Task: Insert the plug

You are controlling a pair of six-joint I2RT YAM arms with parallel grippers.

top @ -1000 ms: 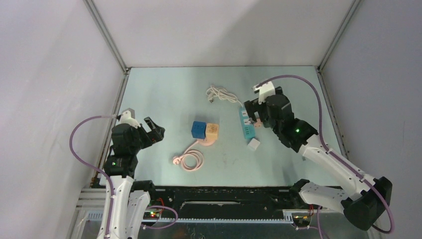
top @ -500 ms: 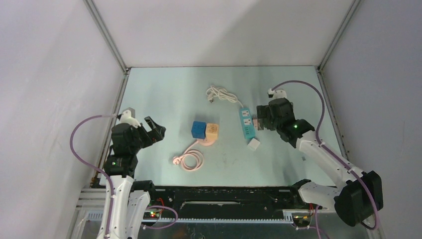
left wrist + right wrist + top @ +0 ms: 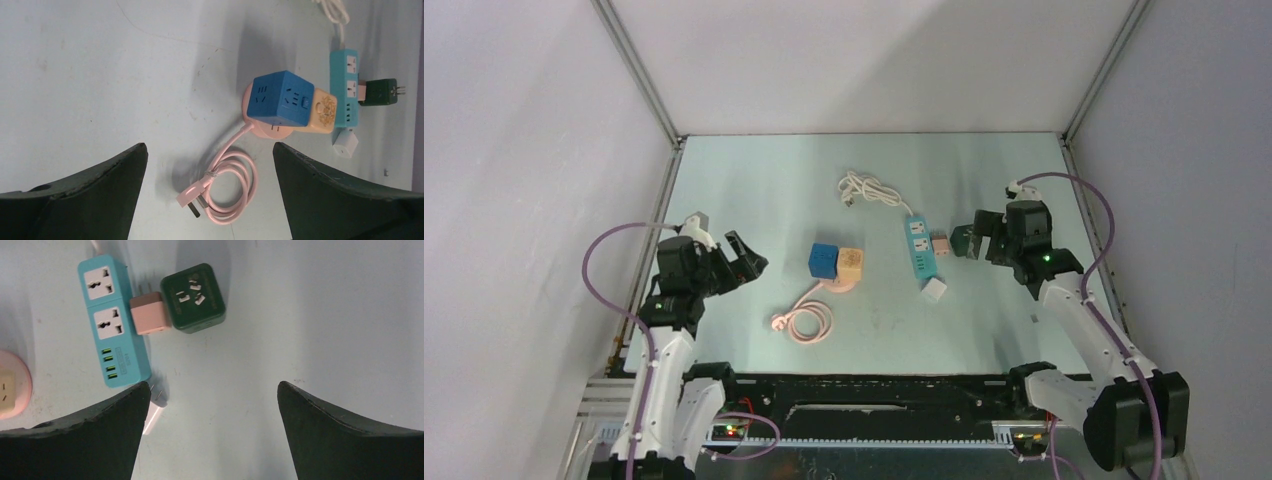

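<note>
Both my pairs of jaws stood wide apart and gripped nothing. My right gripper [image 3: 214, 385] hung over the right part of the table [image 3: 754, 190], looking at a slant on the teal power strip [image 3: 114, 320], which lay flat with its two big sockets bare and a row of small green ports toward its near end. The pink plug [image 3: 148, 316] was in no socket: it lay on the table, pressed against the strip's right flank beside the second socket, its prongs pointing toward the far wall. The green adapter [image 3: 193, 298] sat touching the pink plug's other side, its metal pins facing up at me. A white charger [image 3: 152, 412] lay just off the strip's near end, partly hidden behind my left-hand finger [image 3: 75, 440] in the right wrist view. My left gripper [image 3: 207, 150] hovered well apart from all that, over the left side. Below it were a blue cube socket [image 3: 280, 97] and a cream cube [image 3: 322, 111] resting together on a round pink base [image 3: 272, 131], whose pink cord [image 3: 227, 182] coiled toward me and ended in a flat plug. A white cable [image 3: 871, 190] lay bunched near the strip's far end.
</note>
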